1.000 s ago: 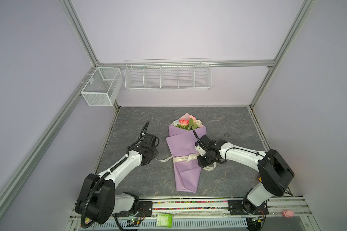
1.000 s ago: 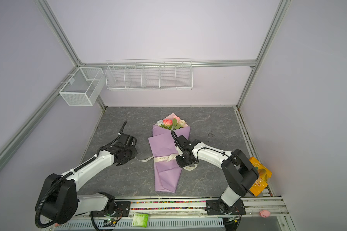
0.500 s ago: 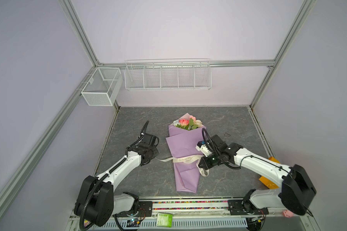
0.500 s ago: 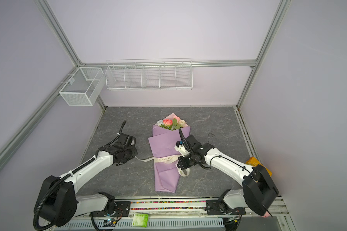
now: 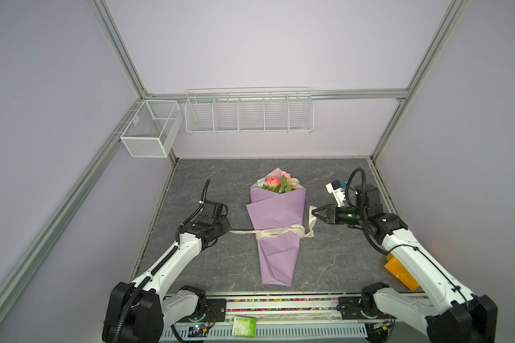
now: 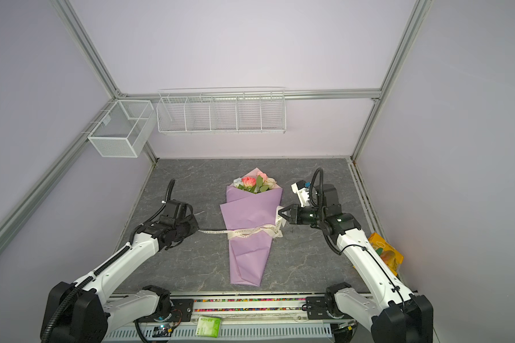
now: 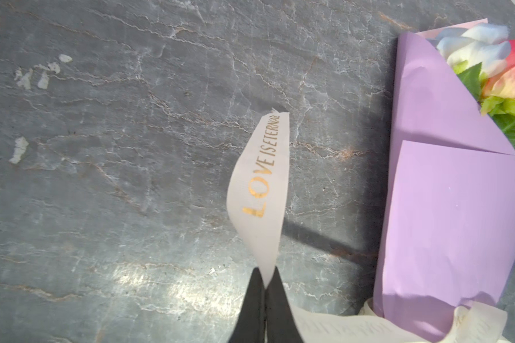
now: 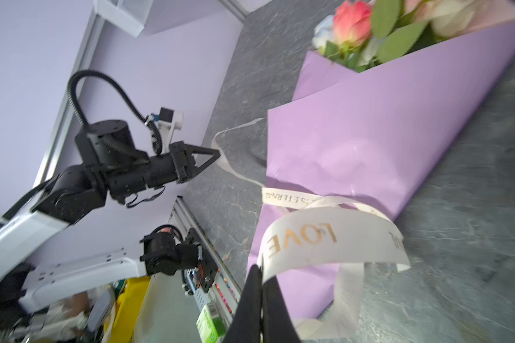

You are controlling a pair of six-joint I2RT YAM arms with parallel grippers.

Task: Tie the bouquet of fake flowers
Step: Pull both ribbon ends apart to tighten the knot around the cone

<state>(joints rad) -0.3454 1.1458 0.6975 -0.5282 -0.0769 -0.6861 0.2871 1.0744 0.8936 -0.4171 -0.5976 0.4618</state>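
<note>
The bouquet of fake flowers (image 5: 277, 184) (image 6: 254, 182) lies on the grey mat in both top views, rolled in a lilac paper wrap (image 5: 277, 213). A cream ribbon with gold lettering (image 5: 277, 231) circles the wrap's waist. My left gripper (image 5: 229, 231) (image 7: 265, 279) is left of the wrap and shut on the ribbon's left end (image 7: 262, 184), which runs taut to the wrap. My right gripper (image 5: 312, 211) (image 8: 260, 273) is right of the wrap and shut on the ribbon's other end (image 8: 324, 237), which hangs in a slack loop. The stems are hidden inside the paper.
Two white wire baskets (image 5: 249, 114) (image 5: 149, 130) hang on the back and left walls. A yellow packet (image 5: 399, 271) lies at the mat's right edge under my right arm. A green packet (image 5: 243, 326) sits on the front rail.
My right gripper has shut on the ribbon end at the wrap and drawn away to the right, lifting a loop of ribbon. The left arm has moved a little to the left.
</note>
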